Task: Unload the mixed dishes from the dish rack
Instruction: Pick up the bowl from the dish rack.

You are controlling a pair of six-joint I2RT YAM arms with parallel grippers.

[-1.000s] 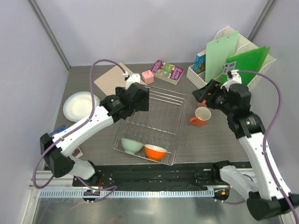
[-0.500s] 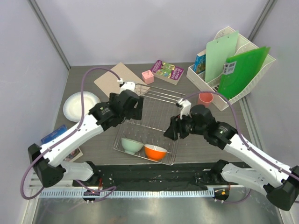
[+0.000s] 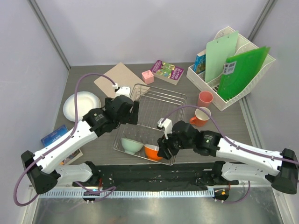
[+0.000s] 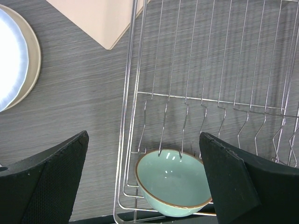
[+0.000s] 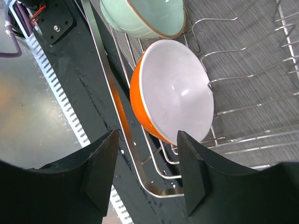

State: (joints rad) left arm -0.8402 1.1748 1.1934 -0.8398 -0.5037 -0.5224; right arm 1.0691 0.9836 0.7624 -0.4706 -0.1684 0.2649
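The silver wire dish rack [image 3: 159, 93] sits mid-table. A mint-green bowl [image 3: 131, 145] and an orange bowl [image 3: 153, 151] lean in its near end. My left gripper [image 3: 133, 112] is open and empty above the rack's left side; in its wrist view the gripper [image 4: 144, 137] hangs above the mint bowl [image 4: 173, 179]. My right gripper [image 3: 163, 148] is open at the orange bowl; in its wrist view the gripper [image 5: 147, 137] straddles the lower rim of the orange bowl [image 5: 173, 88], with no grip. The stacked plates [image 3: 80, 105] lie on the table at left. The pink cup [image 3: 204, 98] and orange cup [image 3: 201, 116] stand to the right of the rack.
A white file organizer [image 3: 233, 70] with green folders stands at back right. A book [image 3: 167, 71], a pink cube [image 3: 147, 76] and a tan board [image 3: 112, 79] lie behind the rack. A blue card [image 3: 53, 136] lies at near left. The black arm base runs along the rack's near edge.
My right arm has swung from the cups at right down to the orange bowl at the rack's near end. My left gripper has drawn nearer along the rack's left side.
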